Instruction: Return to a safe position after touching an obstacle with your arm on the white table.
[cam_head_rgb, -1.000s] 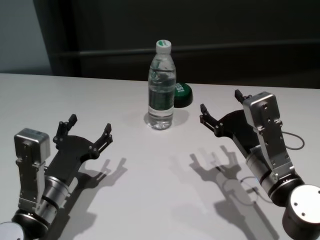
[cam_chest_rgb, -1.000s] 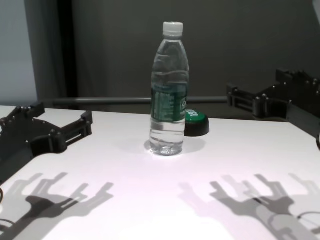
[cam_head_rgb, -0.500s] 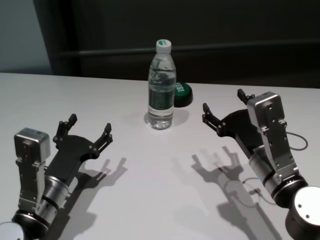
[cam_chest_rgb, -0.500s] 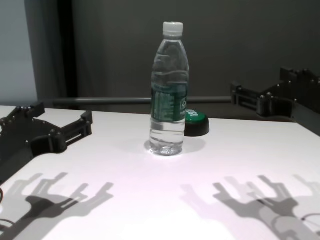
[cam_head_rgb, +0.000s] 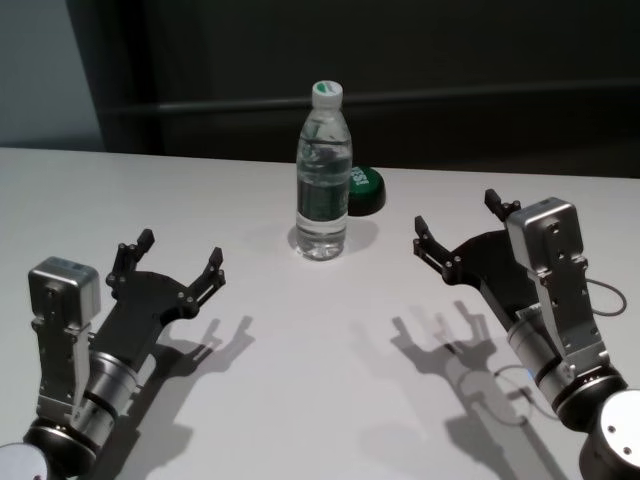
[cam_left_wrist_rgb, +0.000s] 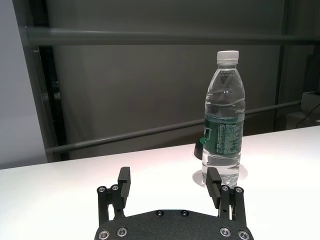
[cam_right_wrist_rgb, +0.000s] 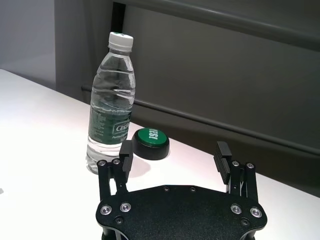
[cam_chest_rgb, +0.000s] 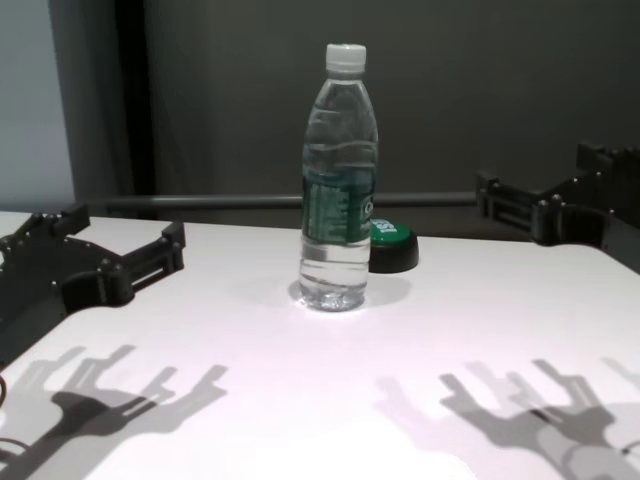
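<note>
Bottle (cam_head_rgb: 322, 170), the obstacle we were to avoid, stands upright near the middle of the white tabletop (cam_head_rgb: 300, 360), its white cap on and the green label band around its waist. Just behind it sits a low green-topped puck (cam_head_rgb: 364, 188), close to the bottle's base but apart from it as far as we can tell.

Our right tool (cam_head_rgb: 455, 232) hangs above the tabletop to the right of the bottle, well clear of it, fingers spread wide and holding nothing. Our left tool (cam_head_rgb: 168, 262) is low on the left side, likewise wide open and empty, also well apart from the bottle.

We judge the task close to done: neither arm is in contact with the bottle, which is unspilled and upright. What seems left, if anything, is for the right arm to settle into a resting pose like the left's.
</note>
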